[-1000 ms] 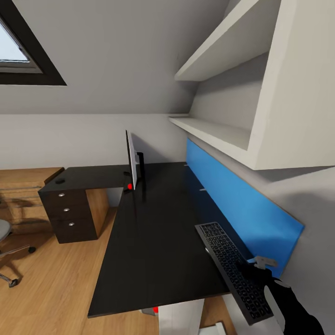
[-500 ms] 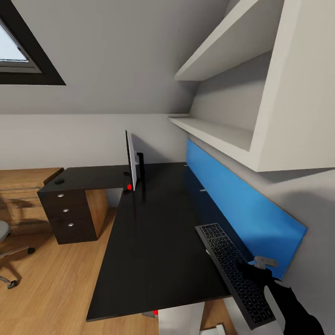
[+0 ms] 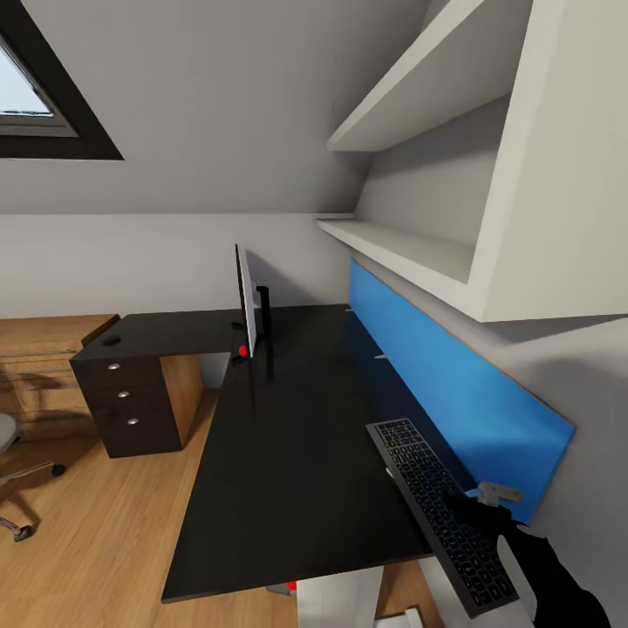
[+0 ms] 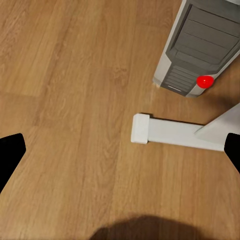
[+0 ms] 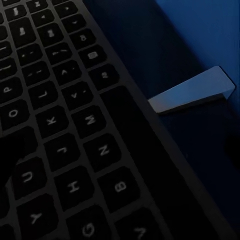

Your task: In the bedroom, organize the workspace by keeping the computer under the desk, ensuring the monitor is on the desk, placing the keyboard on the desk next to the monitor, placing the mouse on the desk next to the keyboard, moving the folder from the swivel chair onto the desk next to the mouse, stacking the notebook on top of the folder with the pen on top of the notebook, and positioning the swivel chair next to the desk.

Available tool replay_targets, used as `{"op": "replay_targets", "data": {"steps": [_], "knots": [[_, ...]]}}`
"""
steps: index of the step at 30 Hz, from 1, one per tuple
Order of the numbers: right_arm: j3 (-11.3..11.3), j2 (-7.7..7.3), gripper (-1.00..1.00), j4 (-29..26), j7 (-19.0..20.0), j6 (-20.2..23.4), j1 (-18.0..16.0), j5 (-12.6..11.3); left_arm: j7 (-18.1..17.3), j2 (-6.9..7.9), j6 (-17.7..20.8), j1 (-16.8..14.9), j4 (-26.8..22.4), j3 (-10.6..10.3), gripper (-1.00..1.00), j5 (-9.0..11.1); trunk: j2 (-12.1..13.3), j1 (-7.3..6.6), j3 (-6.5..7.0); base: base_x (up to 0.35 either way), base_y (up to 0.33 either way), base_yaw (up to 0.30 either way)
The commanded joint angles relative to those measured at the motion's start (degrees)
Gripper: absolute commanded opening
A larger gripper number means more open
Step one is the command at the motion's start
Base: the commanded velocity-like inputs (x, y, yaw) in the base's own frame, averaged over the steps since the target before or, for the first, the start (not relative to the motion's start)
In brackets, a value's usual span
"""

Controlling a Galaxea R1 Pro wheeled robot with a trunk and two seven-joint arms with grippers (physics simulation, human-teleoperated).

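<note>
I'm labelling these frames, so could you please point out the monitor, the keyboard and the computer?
monitor (image 3: 247,307): head view, silver back edge.
keyboard (image 3: 427,488): head view, middle keys.
computer (image 4: 200,45): left wrist view, grey front panel.

Even daylight, sharp render — glossy desk (image 3: 288,453) sheen; right wrist view dim, shadowed.

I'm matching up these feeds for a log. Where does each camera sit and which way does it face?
Head view: on the head, looking forward and down over the glossy black L-shaped desk; right tool at the slim dark grey keyboard.
Left wrist view: faces down at the wooden floor and grey computer tower; dark fingertips at the edges.
Right wrist view: close over keyboard keys.
Head and right wrist views share the keyboard.
</note>
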Motion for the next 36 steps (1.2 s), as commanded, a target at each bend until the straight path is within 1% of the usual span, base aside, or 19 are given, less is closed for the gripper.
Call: {"op": "replay_targets", "data": {"steps": [1,24,36], "knots": [[-0.13,-0.07,1.0,-0.08,0.25,0.73,-0.03,-0.47,0.24,-0.02,-0.17,-0.04,0.03,0.15,1.0,-0.22,-0.04,0.0,-0.07,0.0,0.0,0.0],[-0.13,-0.31,1.0,-0.08,0.38,1.61,-0.11,-0.61,0.25,-0.01,-0.17,-0.04,0.03,0.15,1.0,-0.21,-0.04,0.0,-0.07,0.0,0.0,0.0],[-0.13,-0.31,1.0,-0.08,0.4,1.61,-0.2,-0.57,0.25,-0.02,-0.17,-0.04,0.02,0.23,1.0,-0.21,-4.85,2.64,-2.22,0.0,0.0,0.0]]}}
